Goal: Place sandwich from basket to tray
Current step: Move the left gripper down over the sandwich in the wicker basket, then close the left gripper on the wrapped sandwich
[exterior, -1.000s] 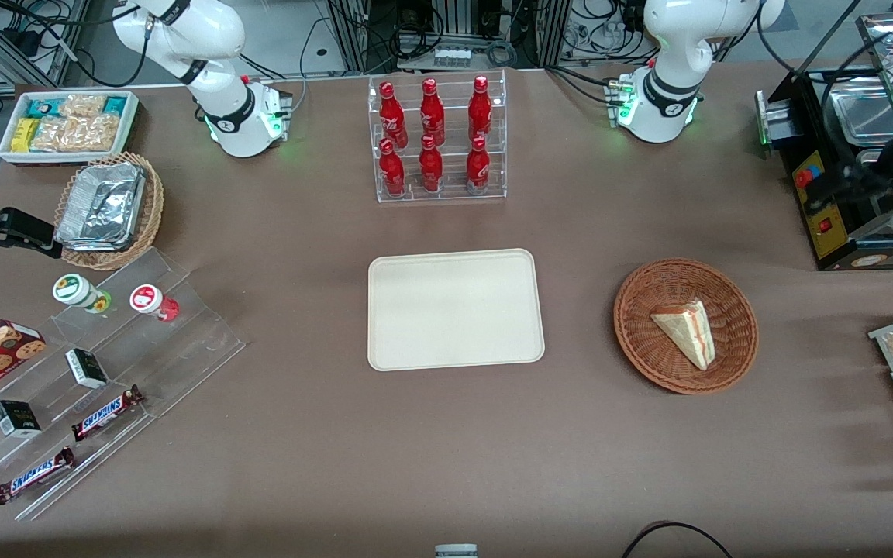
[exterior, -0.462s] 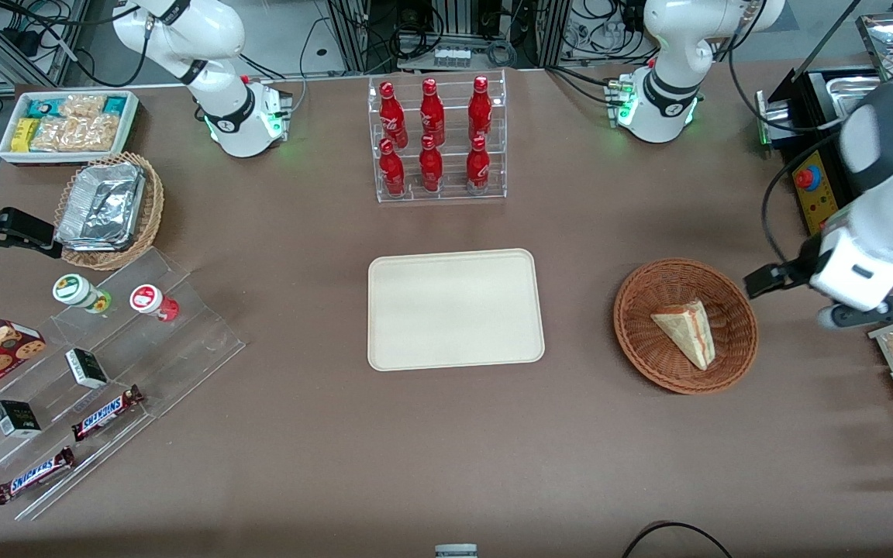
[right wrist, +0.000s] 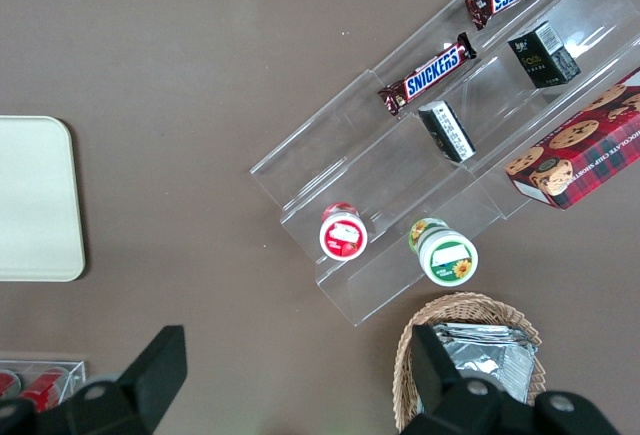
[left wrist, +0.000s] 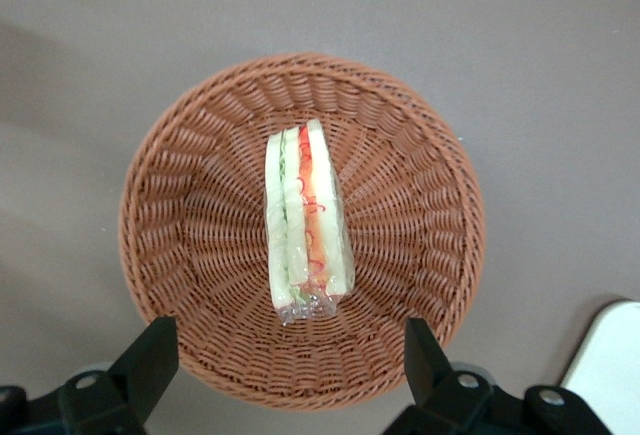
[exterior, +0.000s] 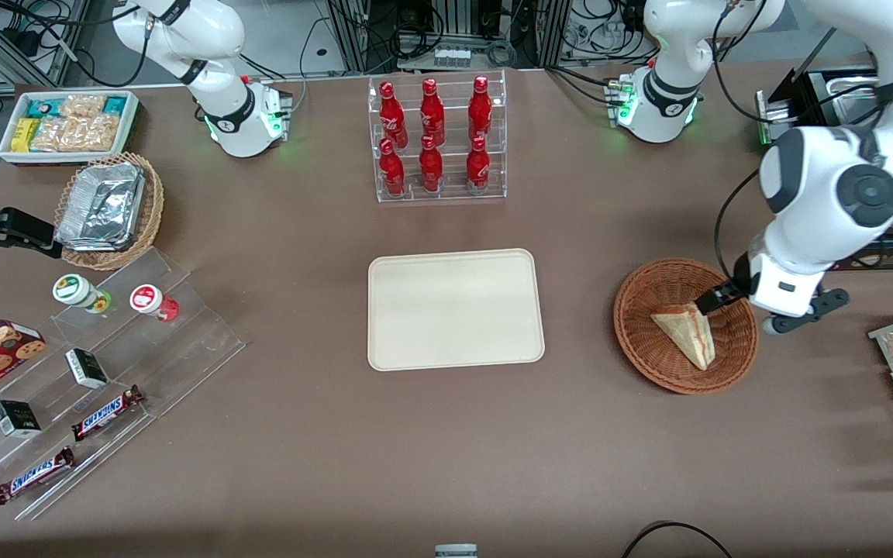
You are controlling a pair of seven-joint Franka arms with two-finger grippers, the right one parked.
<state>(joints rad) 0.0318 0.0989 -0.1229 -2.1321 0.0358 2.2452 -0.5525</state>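
The left arm's gripper (left wrist: pixel 285 370) hangs spread wide above the pale triangular sandwich (left wrist: pixel 305 220) lying in the reddish-brown round wicker basket (left wrist: pixel 200 255), the cream rectangular tray (exterior: pixel 454 308) well aside.

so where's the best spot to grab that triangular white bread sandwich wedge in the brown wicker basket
Probably straight from above, across the two flat bread faces of the triangular white bread sandwich wedge near mid-length: it stands on edge in the round brown wicker basket, filling layers up. The open gripper hovers above it.

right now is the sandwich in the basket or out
In: the sandwich lies in the basket, with the open tool above it, not touching.
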